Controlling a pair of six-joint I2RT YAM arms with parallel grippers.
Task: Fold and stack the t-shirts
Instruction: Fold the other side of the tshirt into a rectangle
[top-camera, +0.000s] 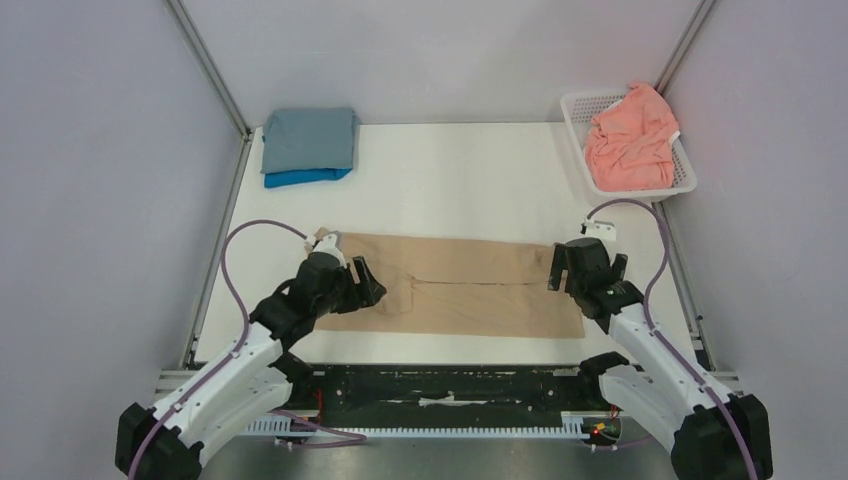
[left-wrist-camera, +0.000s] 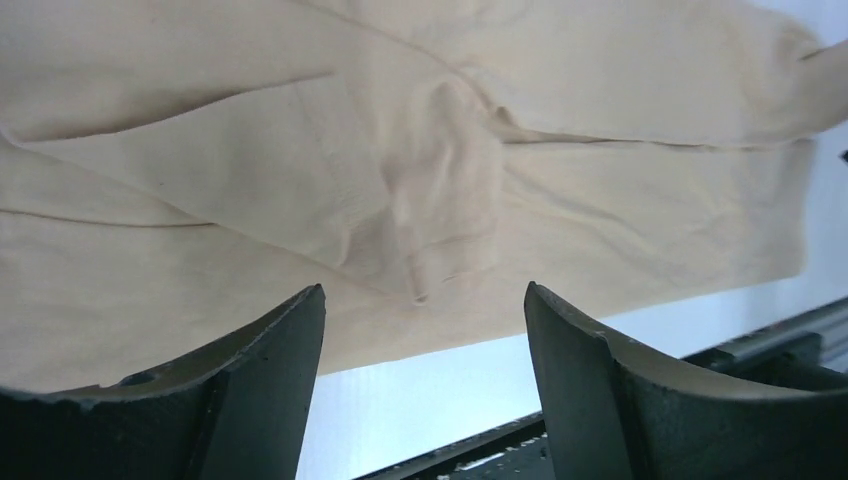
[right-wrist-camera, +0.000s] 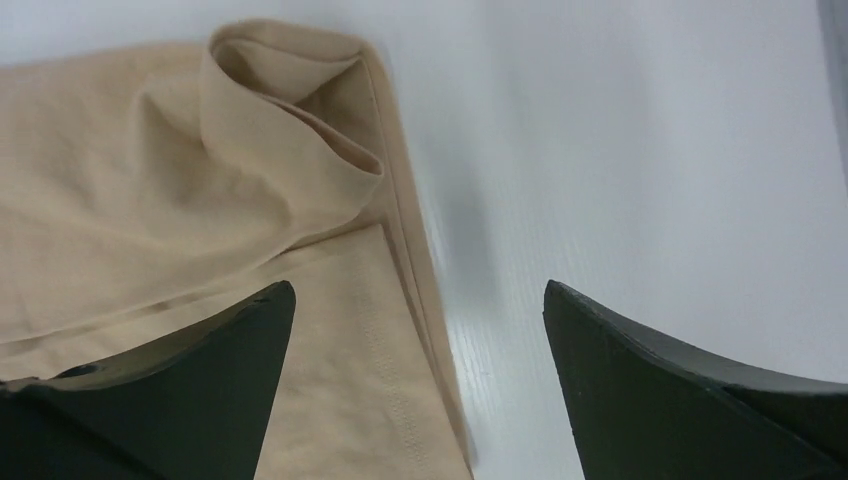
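I see the tan t-shirt (top-camera: 470, 285) lying flat as a long strip on the near middle of the table (top-camera: 450, 180). My left gripper (left-wrist-camera: 420, 300) gapes over its left end and my right gripper (right-wrist-camera: 418, 287) over its right edge, both empty. The grey-blue t-shirt (top-camera: 310, 138) sits folded at the far left.

There is no text, label, brand, number or sign that can be read in any of the three views.
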